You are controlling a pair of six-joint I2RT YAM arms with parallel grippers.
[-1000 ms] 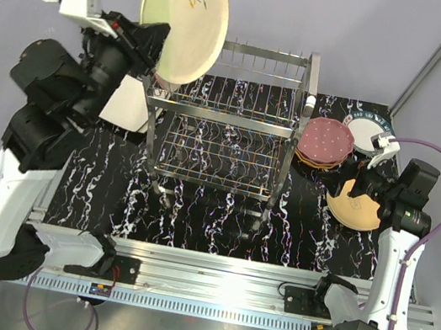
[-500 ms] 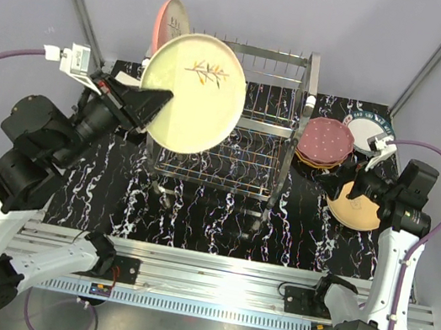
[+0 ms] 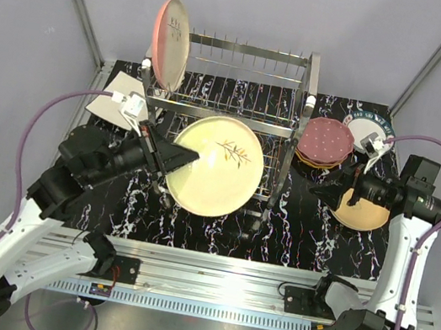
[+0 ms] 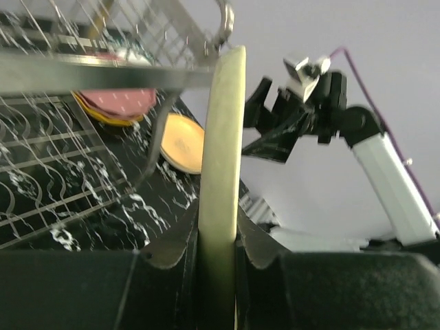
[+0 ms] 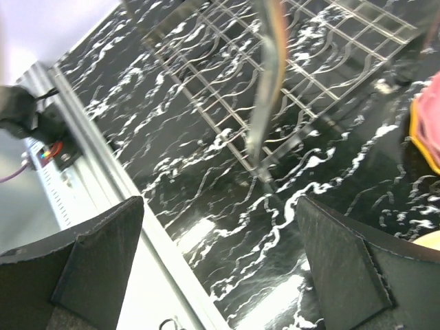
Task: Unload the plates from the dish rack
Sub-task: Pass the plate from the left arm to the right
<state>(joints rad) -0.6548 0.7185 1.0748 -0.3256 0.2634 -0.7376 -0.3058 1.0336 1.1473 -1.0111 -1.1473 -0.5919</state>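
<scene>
The left gripper (image 3: pixel 181 156) is closed on the rim of a cream plate (image 3: pixel 216 167) bearing a dark sprig motif. In the left wrist view, one finger (image 4: pixel 172 251) presses on each face of the cream plate (image 4: pixel 221 137), which appears edge-on. The plate is held tilted at the near side of the dish rack (image 3: pixel 230 119) and overlaps the rack's lower tier in the top view. Contact between plate and wire cannot be confirmed.

The right gripper (image 3: pixel 323 190) is to the right of the rack, with its jaws spread fully apart and nothing between them. It hangs over the table (image 3: pixel 194 220).

Plate positions relative to the rack:
- A pink plate (image 3: pixel 172 44) stands upright among the prongs at the far-left corner.
- A maroon dotted plate (image 3: pixel 326 139) tops a stack just beside the right end.
- A white plate (image 3: pixel 365 129) with a dark rim lies further right of that stack.
- A tan plate (image 3: pixel 361 214) lies flat to the right, nearer the arms.
- A squarish white plate (image 3: pixel 116 100) lies to the left.
</scene>
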